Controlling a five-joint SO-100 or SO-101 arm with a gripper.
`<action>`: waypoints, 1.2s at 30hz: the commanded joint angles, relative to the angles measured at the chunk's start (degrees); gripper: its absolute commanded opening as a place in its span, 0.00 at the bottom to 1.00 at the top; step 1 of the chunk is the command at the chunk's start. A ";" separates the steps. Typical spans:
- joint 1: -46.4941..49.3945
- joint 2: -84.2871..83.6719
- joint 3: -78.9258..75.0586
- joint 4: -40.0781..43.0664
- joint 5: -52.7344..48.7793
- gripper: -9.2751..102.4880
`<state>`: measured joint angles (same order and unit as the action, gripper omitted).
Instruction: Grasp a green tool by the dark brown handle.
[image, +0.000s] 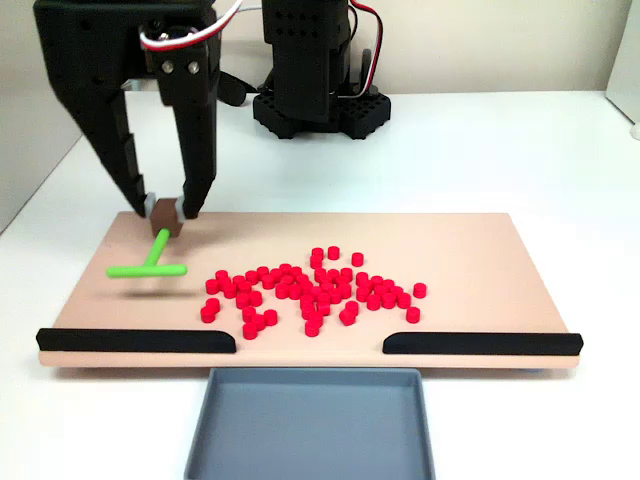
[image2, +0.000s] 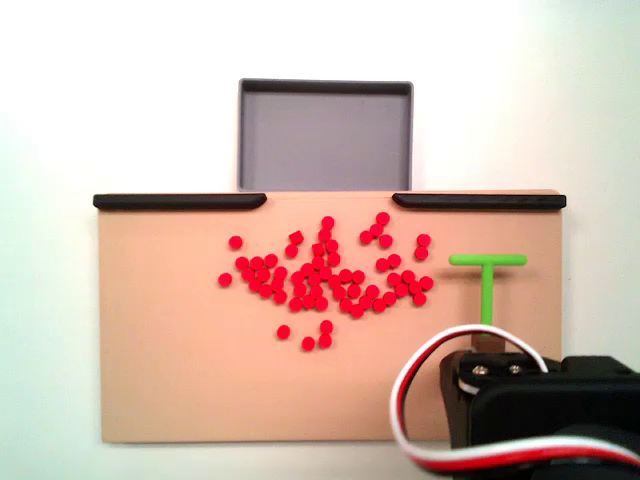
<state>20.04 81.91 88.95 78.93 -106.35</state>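
The green tool (image: 152, 258) lies on the left part of the tan board (image: 470, 240), its crossbar toward the front. Its dark brown handle (image: 166, 216) is at the far end of the stem. My gripper (image: 170, 210) comes down from above, one black finger pressed against each side of that cube. In a fixed view from the opposite side the green tool (image2: 487, 282) is at the right, and its dark brown handle (image2: 487, 341) peeks out just above the arm's black body (image2: 545, 400), which hides the fingertips.
Several small red cylinders (image: 315, 288) are scattered across the middle of the board. Two long black bars (image: 135, 340) (image: 480, 343) line its front edge, with a gap between them. A grey tray (image: 310, 425) sits in front of that gap. The arm's base (image: 315, 95) stands behind the board.
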 joint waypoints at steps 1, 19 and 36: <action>-2.46 6.42 -1.58 4.04 4.92 0.08; -17.23 11.25 -1.23 9.14 19.95 0.08; -16.79 10.02 -0.62 9.23 20.65 0.08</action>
<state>3.25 91.49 88.95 88.07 -86.40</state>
